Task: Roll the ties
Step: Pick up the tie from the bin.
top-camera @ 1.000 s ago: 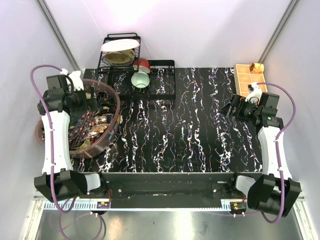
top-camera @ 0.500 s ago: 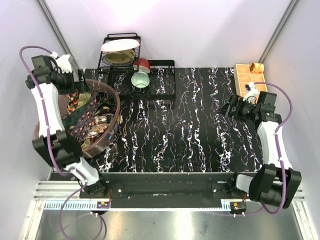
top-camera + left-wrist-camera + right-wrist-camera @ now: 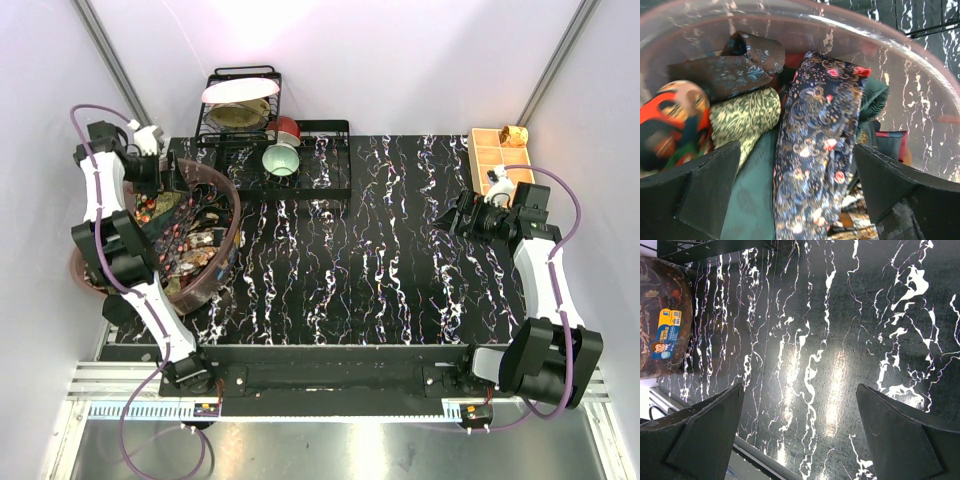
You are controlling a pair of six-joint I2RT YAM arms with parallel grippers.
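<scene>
**Ties heaped in bowl, left gripper poised above**

Ties [image 3: 822, 95] at far left, all piled inside brown bowl [image 3: 236, 222] on table's [image 3: 380, 270] left side. None laid out flat yet. Some bundled in the heap, among them a green-gold one and a brown-blue one. Dark paisley tie with red flowers on top, stretched long.

Left gripper [image 3: 796, 152] directly over that heap, jaws wide apart, holding nothing. Seen from the wrist, paisley tie's long axis runs straight up through the gap, one finger on each side of its width. Probably lined up for a pinch across the fabric after a short descent.

Dish rack [image 3: 300, 185] just behind and right of bowl.

Right gripper [image 3: 456, 214] well apart from bowl, over bare table near right side, jaws also spread and holding nothing. Left arm clearly the nearer one for the pick.

Tan tray [image 3: 492, 160] in far right corner.
</scene>
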